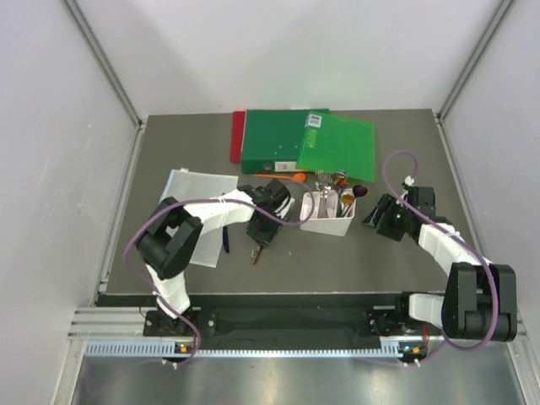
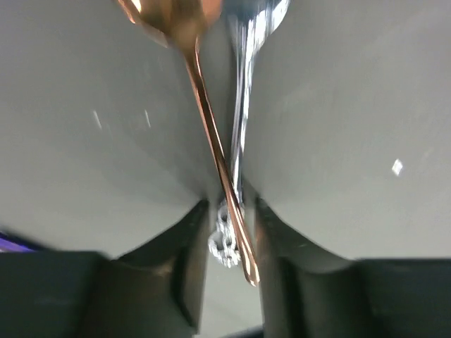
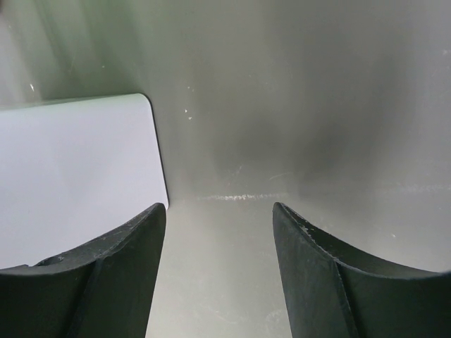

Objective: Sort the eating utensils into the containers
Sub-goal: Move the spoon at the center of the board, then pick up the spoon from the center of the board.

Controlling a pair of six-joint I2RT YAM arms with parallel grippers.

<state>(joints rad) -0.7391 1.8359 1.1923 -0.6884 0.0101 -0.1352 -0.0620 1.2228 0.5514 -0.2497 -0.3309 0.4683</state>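
My left gripper [image 1: 260, 232] points down at the table left of the white bin [image 1: 314, 221]. In the left wrist view its jaws [image 2: 231, 204] stand narrowly apart around the handle ends of a copper spoon [image 2: 211, 134] and a silver utensil [image 2: 243, 91], which cross each other. Whether the pads press on them I cannot tell. Several utensils [image 1: 337, 198] stick out of the bin. An orange one [image 1: 287, 177] lies by the folders. My right gripper [image 1: 377, 218] is open and empty, just right of the bin [image 3: 77, 176], with bare table between its fingers [image 3: 218, 208].
Green and red folders [image 1: 304, 139] lie at the back, just behind the bin. A clear plastic sheet [image 1: 198, 207] lies at the left under the left arm, with a dark blue utensil [image 1: 225, 240] at its right edge.
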